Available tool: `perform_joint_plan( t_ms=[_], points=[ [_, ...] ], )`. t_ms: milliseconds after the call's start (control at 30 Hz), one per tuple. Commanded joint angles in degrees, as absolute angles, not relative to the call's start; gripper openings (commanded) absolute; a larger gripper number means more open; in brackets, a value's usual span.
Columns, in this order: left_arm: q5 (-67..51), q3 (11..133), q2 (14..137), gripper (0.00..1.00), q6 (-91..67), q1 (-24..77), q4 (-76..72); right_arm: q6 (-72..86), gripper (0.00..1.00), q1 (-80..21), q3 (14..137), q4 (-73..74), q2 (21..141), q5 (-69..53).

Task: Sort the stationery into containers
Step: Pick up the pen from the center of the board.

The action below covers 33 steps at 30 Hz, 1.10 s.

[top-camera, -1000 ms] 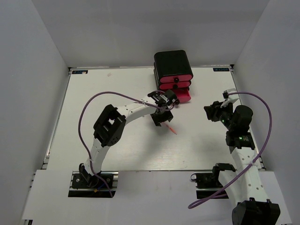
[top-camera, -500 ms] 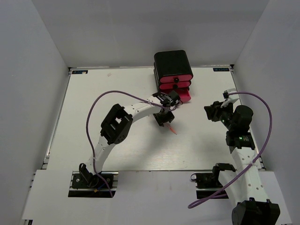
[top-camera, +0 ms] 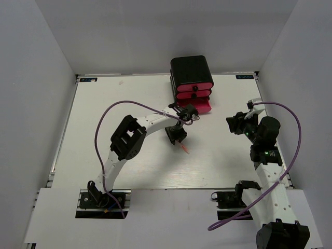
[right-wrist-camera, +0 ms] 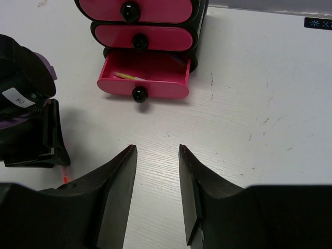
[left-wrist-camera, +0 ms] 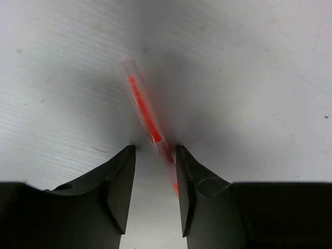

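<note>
Left gripper (left-wrist-camera: pixel 154 153): jaws spread, set astride the orange pen (left-wrist-camera: pixel 141 106), which lies on the table (top-camera: pixel 104 114) against one finger, with a gap to the other. Compared with half a second ago, gripper and pen both sit slightly closer to the near edge. Right gripper (right-wrist-camera: pixel 155 153): jaws spread, holding nothing, position unchanged. Drawer box (top-camera: pixel 191 72): bottom drawer (right-wrist-camera: pixel 145 87) pulled out, containing a yellow stick (right-wrist-camera: pixel 126 76).
</note>
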State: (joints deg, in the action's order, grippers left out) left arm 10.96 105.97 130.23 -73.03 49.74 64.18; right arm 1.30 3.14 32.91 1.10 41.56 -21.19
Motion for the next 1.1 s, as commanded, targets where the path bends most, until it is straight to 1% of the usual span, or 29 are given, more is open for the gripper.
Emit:
perform_joint_plan(
  t_ms=[0, 67, 100, 167, 200, 233, 300, 367, 400, 500, 533, 567, 600, 633, 667, 700, 733, 767, 833, 967, 1067],
  points=[
    [13.54, 100.99, 130.17, 0.43, -71.63, 50.10, 66.71, 1.85, 0.44, 3.60, 33.05, -1.58, 40.34, -21.71],
    [13.54, 97.92, 129.56, 0.37, -71.02, 50.10, 65.93, 1.85, 0.44, 3.87, 33.05, -1.67, 40.17, -21.88],
    [13.54, 96.34, 129.03, 0.31, -70.49, 50.10, 64.79, 1.76, 0.44, 3.78, 32.96, -1.58, 40.08, -21.80],
    [13.01, 91.33, 127.18, 0.22, -69.79, 50.10, 62.76, 1.85, 0.44, 3.96, 33.05, -1.67, 40.17, -21.97],
    [12.49, 89.84, 126.48, 0.13, -68.39, 50.10, 60.23, 1.85, 0.44, 3.87, 33.05, -1.67, 39.99, -21.89],
    [12.48, 87.48, 125.69, 0.11, -67.33, 50.10, 59.07, 1.93, 0.44, 3.95, 33.13, -1.67, 39.99, -21.88],
    [10.46, 85.36, 123.41, 0.00, -64.96, 50.10, 56.01, 1.85, 0.44, 3.96, 33.05, -1.50, 39.99, -21.97],
    [11.24, 84.82, 121.39, 0.00, -60.66, 50.10, 54.85, 2.02, 0.44, 4.04, 32.87, -1.67, 39.90, -22.15],
    [12.03, 84.29, 118.51, 0.00, -58.64, 50.10, 53.19, 1.85, 0.44, 4.04, 32.96, -1.67, 39.99, -22.24],
    [13.27, 80.88, 111.91, 0.00, -43.03, 51.15, 46.35, 1.85, 0.44, 4.13, 32.87, -1.76, 39.99, -22.68],
    [11.97, 79.47, 106.23, 0.00, -37.06, 51.15, 39.10, 1.85, 0.44, 4.04, 32.87, -1.76, 39.99, -22.76],
    [10.91, 78.15, 103.48, 0.00, -25.78, 51.15, 35.20, 1.85, 0.44, 4.04, 32.96, -1.84, 39.90, -22.85],
    [9.94, 75.96, 101.19, 0.00, -20.53, 51.15, 31.33, 1.85, 0.44, 4.04, 32.96, -1.85, 39.90, -22.68],
    [5.84, 75.15, 97.86, 0.00, -9.43, 51.15, 24.94, 1.76, 0.44, 3.96, 32.70, -1.93, 39.90, -22.85],
    [4.23, 75.15, 96.95, 0.00, -4.71, 51.15, 22.87, 1.67, 0.44, 4.04, 32.87, -1.93, 39.82, -23.03],
    [3.52, 75.76, 96.94, 0.00, -0.92, 51.15, 21.55, 1.76, 0.44, 4.04, 32.78, -2.02, 40.08, -23.11],
    [-0.05, 76.89, 96.94, 0.00, 2.95, 51.15, 20.58, 1.67, 0.44, 4.04, 32.78, -2.02, 39.99, -23.20],
    [-1.31, 79.34, 97.81, 0.00, 10.30, 51.15, 19.87, 1.67, 0.44, 4.13, 32.70, -2.02, 40.08, -23.29],
    [-1.32, 82.25, 99.92, 0.00, 18.40, 51.15, 19.34, 1.58, 0.44, 4.13, 32.61, -2.20, 40.08, -23.29],
    [0.17, 89.63, 105.90, 0.00, 26.78, 51.15, 14.79, 1.67, 0.44, 4.13, 32.52, -2.20, 39.73, -23.47],
    [0.18, 93.41, 109.84, 0.00, 30.13, 49.93, 10.39, 1.58, 0.44, 4.13, 32.52, -2.20, 39.81, -23.73]
  ],
)
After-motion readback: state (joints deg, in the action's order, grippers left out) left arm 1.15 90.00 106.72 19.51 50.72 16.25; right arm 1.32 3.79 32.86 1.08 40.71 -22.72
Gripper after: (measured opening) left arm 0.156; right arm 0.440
